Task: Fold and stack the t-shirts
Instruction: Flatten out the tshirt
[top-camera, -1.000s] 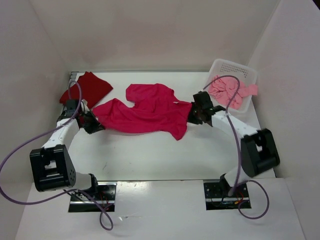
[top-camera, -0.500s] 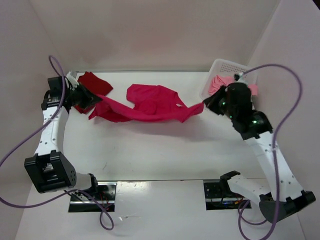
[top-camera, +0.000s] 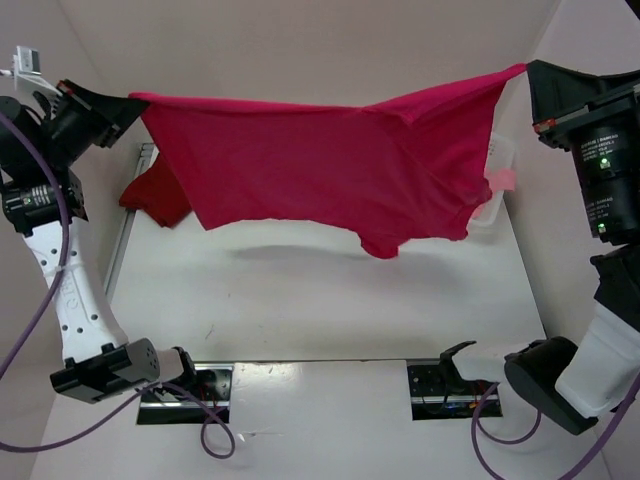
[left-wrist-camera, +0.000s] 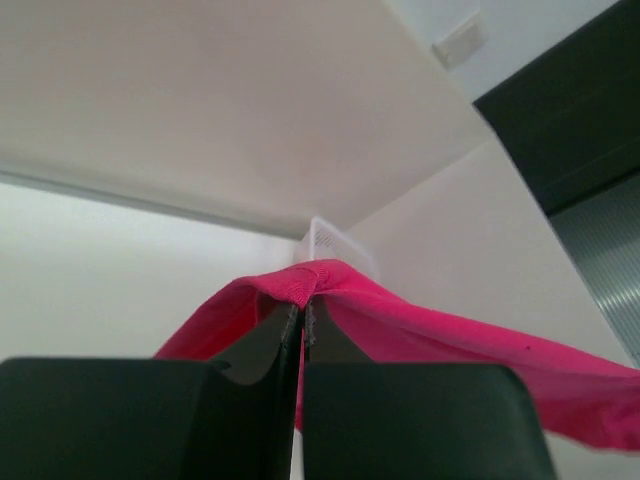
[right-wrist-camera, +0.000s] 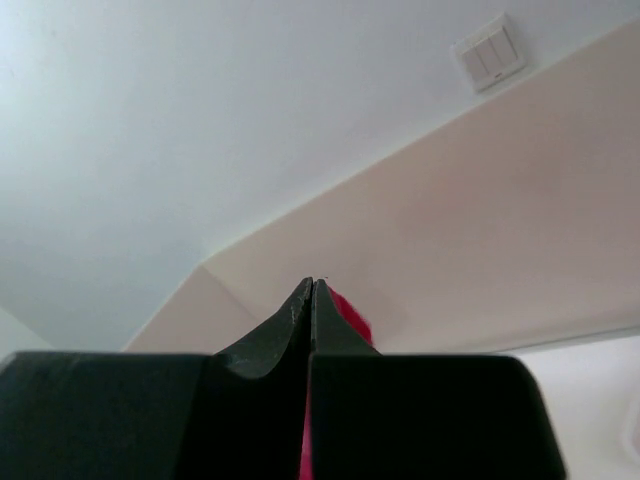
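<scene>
High above the table (top-camera: 300, 300), the bright crimson shirt (top-camera: 330, 170) hangs spread like a banner between the two grippers. A second ago it lay crumpled on the surface with both arms low beside it. The lift has pulled the cloth off the table and opened it out, with one loose part drooping lowest near the middle. I judge this to be the shake-out before folding, since the shirt must be laid flat again before any fold can be made.

The left gripper (top-camera: 133, 100) is clamped tight on one upper corner of the shirt. Its wrist view shows the fingers pressed together with pink cloth (left-wrist-camera: 420, 330) pinched at their tips. The right gripper (top-camera: 525, 70) is likewise closed hard on the opposite corner, and only a sliver of cloth (right-wrist-camera: 345, 312) shows past its tips.

Both arms are raised steeply from their bases and set wide apart. The left forearm stands nearly upright with its wrist bent inward. The right arm looms close to the overhead camera with its gripper pointing left.

The dark red shirt (top-camera: 158, 195) lies at the far left of the table, partly hidden behind the hanging cloth. A scrap of the salmon shirt (top-camera: 499, 180) shows at the white basket (top-camera: 498, 155) on the far right.
</scene>
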